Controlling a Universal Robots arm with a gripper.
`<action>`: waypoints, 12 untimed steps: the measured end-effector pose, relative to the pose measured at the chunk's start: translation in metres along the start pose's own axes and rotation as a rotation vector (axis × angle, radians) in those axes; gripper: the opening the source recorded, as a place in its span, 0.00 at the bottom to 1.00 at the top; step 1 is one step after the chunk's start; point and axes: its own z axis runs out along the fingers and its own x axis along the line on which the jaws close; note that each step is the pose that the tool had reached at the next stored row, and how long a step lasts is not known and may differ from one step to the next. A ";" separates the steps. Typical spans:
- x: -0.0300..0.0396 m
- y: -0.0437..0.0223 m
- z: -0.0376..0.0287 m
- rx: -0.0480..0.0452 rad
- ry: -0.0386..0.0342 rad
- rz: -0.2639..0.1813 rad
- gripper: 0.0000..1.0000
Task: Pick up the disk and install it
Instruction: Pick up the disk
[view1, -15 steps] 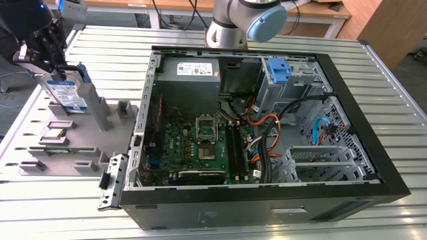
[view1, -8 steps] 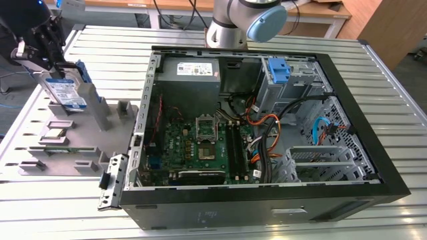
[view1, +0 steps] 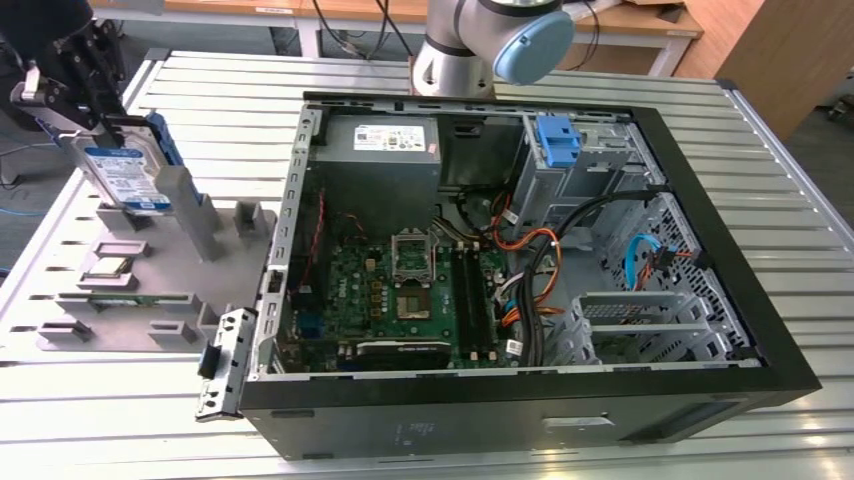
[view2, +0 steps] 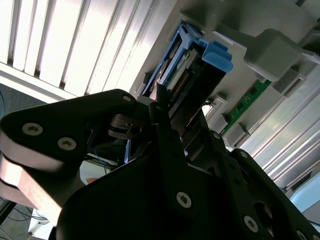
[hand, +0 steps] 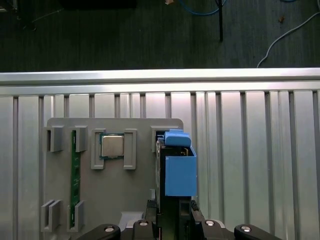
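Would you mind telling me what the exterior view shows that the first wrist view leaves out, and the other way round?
Exterior view: the open computer case with its motherboard, grey power supply and a blue bracket. First wrist view: a straight-down look at the processor chip and green memory stick in their slots. Shared: the disk standing in the grey fixture, the gripper at it, and the slatted table.

Ribbed metal table (view1: 774, 200), dark floor (hand: 100, 35), wooden desk (view1: 654, 22) behind.
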 end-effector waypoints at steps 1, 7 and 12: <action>0.0000 0.0000 0.0000 0.0000 0.0000 0.000 0.35; 0.0000 0.0000 -0.0002 -0.0002 0.0001 0.000 0.35; 0.0000 0.0000 -0.0003 -0.0002 0.0001 0.000 0.35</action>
